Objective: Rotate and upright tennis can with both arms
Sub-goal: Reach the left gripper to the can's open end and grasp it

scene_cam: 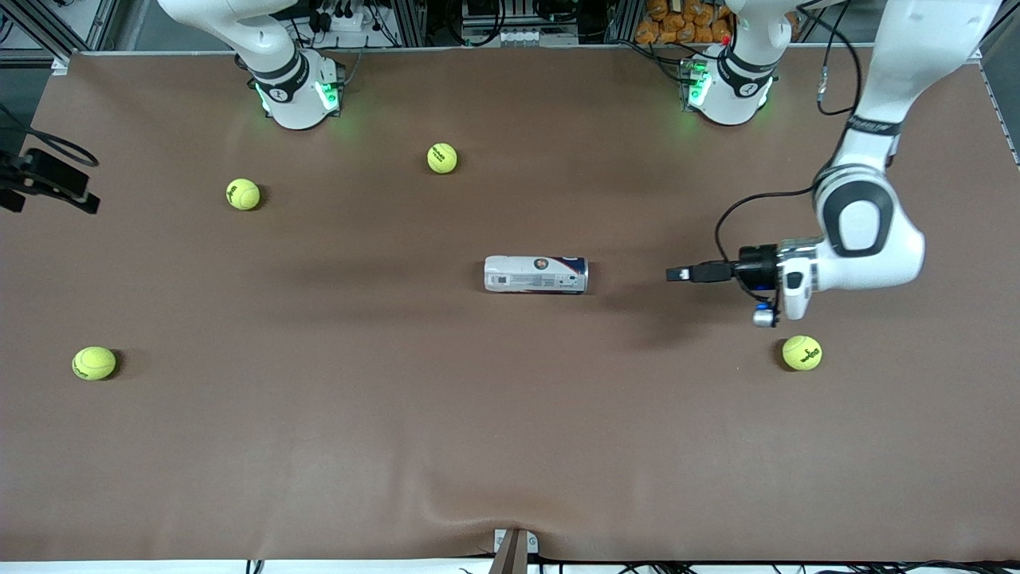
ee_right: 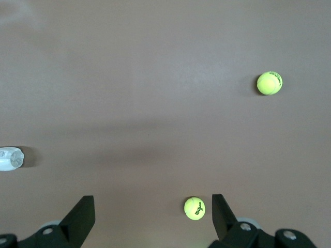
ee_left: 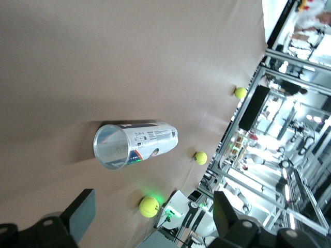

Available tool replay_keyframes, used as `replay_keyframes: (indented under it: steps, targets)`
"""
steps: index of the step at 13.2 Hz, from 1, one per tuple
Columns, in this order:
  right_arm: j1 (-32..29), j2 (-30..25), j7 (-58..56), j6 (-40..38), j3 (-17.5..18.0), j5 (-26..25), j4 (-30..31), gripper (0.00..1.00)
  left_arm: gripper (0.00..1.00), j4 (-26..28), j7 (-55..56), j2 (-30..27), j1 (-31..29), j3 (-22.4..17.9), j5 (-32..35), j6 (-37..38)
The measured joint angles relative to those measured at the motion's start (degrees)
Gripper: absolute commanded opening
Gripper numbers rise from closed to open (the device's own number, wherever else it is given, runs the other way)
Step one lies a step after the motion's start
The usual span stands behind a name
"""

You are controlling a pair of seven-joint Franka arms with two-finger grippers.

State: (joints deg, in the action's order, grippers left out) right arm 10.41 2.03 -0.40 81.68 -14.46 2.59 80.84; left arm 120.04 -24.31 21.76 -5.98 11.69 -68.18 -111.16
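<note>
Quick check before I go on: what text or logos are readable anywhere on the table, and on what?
"Wilson", dark lettering, on the tennis ball nearest the right gripper in the right wrist view.
Tennis can: fine print and a small round emblem on the label, too small to read.
Dark marks on the other tennis balls, e.g.: too blurred to read.
Left gripper: no legible marking.

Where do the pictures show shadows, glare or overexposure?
Front view: soft shadows lie on the table beside the can and under the left gripper. Left wrist view: the room past the table edge is overexposed, and green base light tints one ball. Right wrist view: even light, faint shadow band.
</note>
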Motion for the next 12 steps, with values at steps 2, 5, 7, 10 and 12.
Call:
replay_keyframes:
  steps: [2,5,7,10,12]
  targets:
    - [-4.41,-2.34,0.03,1.88,4.18,0.0,3.54,1.0,1.0,-0.07,-3.35,2.45,2.21,0.14,-1.02,-0.38]
    - [-10.15,-3.39,0.05,3.22,9.14,-0.18,5.04,1.0,1.0,-0.23,-5.89,3.23,4.28,0.16,-1.08,-1.7]
    - [-11.34,-3.41,0.05,3.81,10.14,-1.27,5.33,1.0,1.0,-0.3,-7.49,5.06,4.67,0.16,-1.63,-2.12]
    - [-11.35,-3.41,0.05,4.34,10.43,-1.84,5.81,1.0,1.0,-0.49,-9.18,7.51,6.73,0.21,-4.83,-3.86]
    - [-11.34,-3.41,0.04,4.47,10.84,-1.85,6.1,1.0,1.0,-0.51,-10.67,9.04,9.51,0.26,-9.21,-5.33]
